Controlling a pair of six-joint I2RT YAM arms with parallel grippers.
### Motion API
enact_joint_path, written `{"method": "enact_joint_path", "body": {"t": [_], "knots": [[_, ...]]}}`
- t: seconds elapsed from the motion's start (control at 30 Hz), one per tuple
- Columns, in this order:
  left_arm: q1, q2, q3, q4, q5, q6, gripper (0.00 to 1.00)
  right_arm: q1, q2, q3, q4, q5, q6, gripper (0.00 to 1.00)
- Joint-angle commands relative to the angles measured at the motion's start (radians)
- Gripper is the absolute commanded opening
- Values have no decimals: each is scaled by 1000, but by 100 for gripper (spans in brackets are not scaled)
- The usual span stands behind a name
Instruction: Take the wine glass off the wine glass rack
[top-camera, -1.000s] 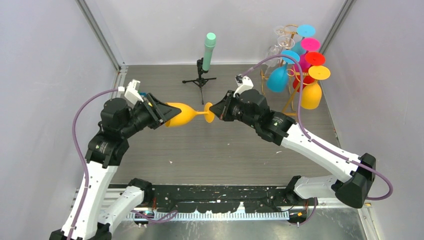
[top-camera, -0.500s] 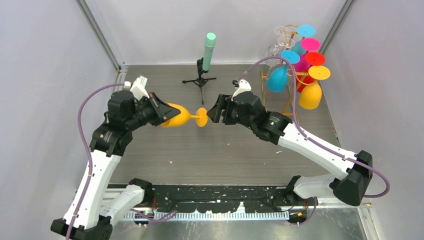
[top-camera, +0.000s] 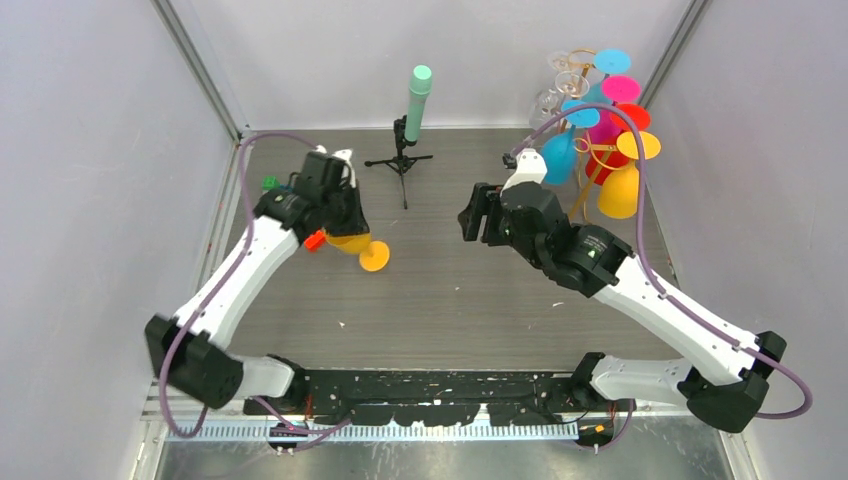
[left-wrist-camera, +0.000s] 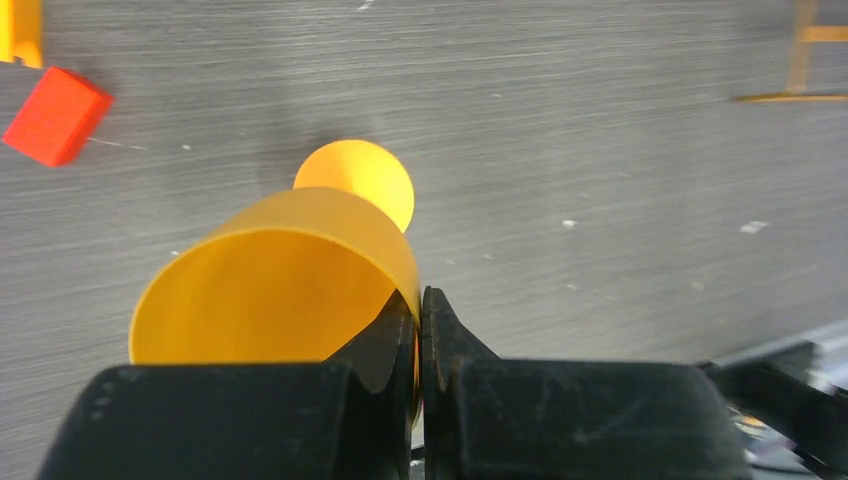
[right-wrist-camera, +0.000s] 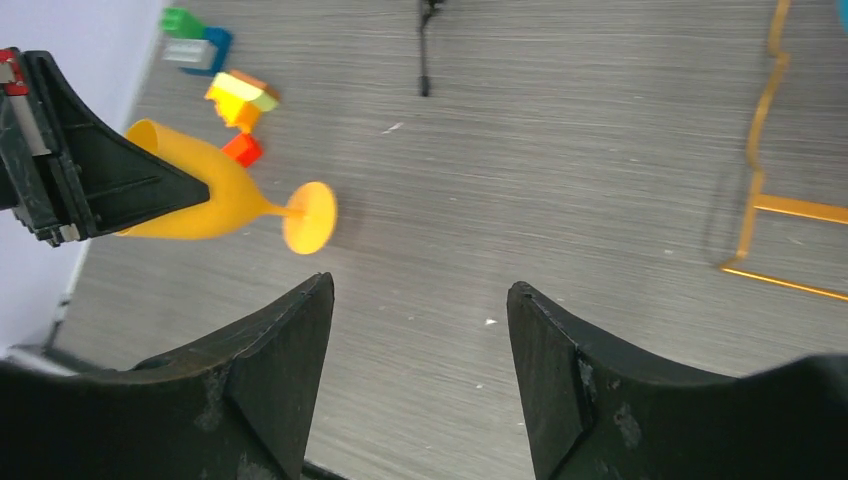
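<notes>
— Far left first?
— Pressed together, left gripper (left-wrist-camera: 418, 330), pinching the rim of an orange plastic stemmed wine glass (top-camera: 352, 243); bowl tilted, round foot pointing away from the fingers; small red cube (left-wrist-camera: 55, 115) near it on the grey wood-grain table (top-camera: 450, 300).
— Middle?
— At the back, black tripod holding a mint-green cylinder (top-camera: 405, 140).
— Right?
— Spread wide and gripping nothing, right gripper (right-wrist-camera: 420, 295); in the back right corner, tall gold thin-wire wine glass rack (right-wrist-camera: 757, 190), hung with coloured glasses (top-camera: 620, 190); well apart from the orange one.
</notes>
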Motion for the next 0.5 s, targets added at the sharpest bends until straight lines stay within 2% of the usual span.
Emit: {"method": "enact_joint_path", "body": {"t": [0.0,0.2,0.47], "knots": [[-35,158,140,-96,-266,114,0,3,-1,1,-65,199,-36,69],[-34,303,203,-103,-341,182,0,3,24,-27,-78,260,-21,69],[-22,306,123,-32,-353,146,0,3,1,-63,-46,227,-20,68]]}}
